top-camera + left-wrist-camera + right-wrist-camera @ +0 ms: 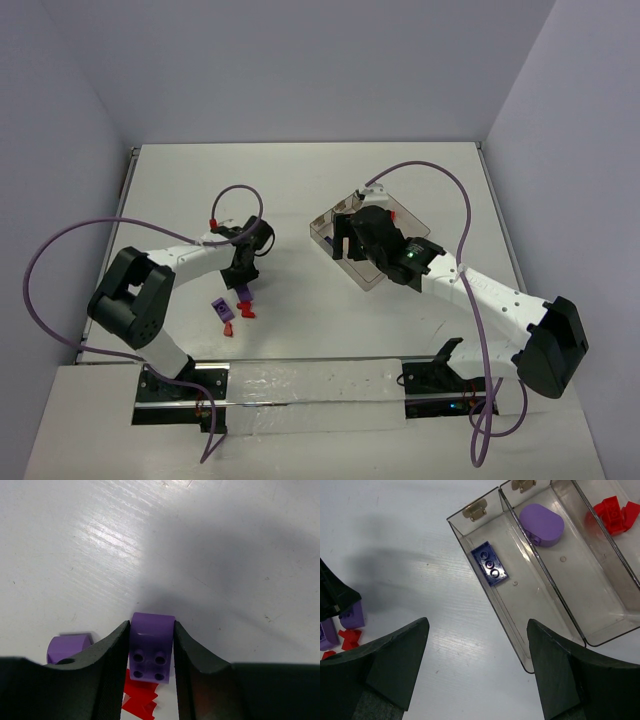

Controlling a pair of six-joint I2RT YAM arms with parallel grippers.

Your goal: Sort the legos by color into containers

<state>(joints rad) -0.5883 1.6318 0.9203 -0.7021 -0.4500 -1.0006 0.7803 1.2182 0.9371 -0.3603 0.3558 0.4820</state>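
Observation:
My left gripper is shut on a purple lego, with a finger pressed against each side; the brick is at table level. Just in front of it lie red legos, and another purple lego sits to the left. From above, the left gripper stands over this small cluster. My right gripper hangs open and empty beside the near left corner of the clear containers. One compartment holds a dark blue flat lego, the middle one a rounded purple lego, the far one red legos.
The tray lies angled at centre right, partly hidden under the right arm. Purple cables arc over both arms. A red cable tip sits on the left arm. The table's near edge carries a metal rail.

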